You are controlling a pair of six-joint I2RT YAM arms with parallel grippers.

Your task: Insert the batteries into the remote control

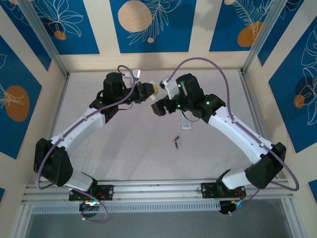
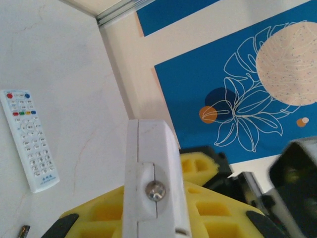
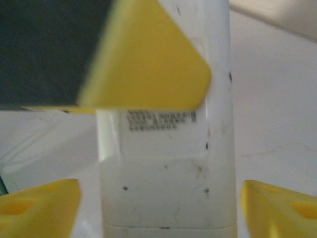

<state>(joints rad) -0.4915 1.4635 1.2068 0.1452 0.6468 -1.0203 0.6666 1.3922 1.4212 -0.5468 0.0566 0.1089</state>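
My left gripper [image 2: 156, 215] is shut on a white remote [image 2: 151, 163], held edge-on off the table with a screw facing the left wrist camera. In the right wrist view the remote's back [image 3: 166, 163] with its printed label lies between my right gripper's yellow fingers [image 3: 42, 206], with a small gap on each side. My right gripper [image 3: 159, 208] is open. Over the back middle of the table, the left gripper [image 1: 152, 90] and right gripper [image 1: 161, 105] meet. Two small dark batteries [image 1: 176, 142] with copper ends lie on the table nearer me; the tip [image 2: 23, 230] of one shows in the left wrist view.
A second white remote [image 1: 185, 122] with coloured buttons lies face up on the table [image 1: 129, 148] under the right arm, also visible as a button-covered remote [image 2: 29, 139] in the left wrist view. Blue patterned walls and metal posts close off the back and sides.
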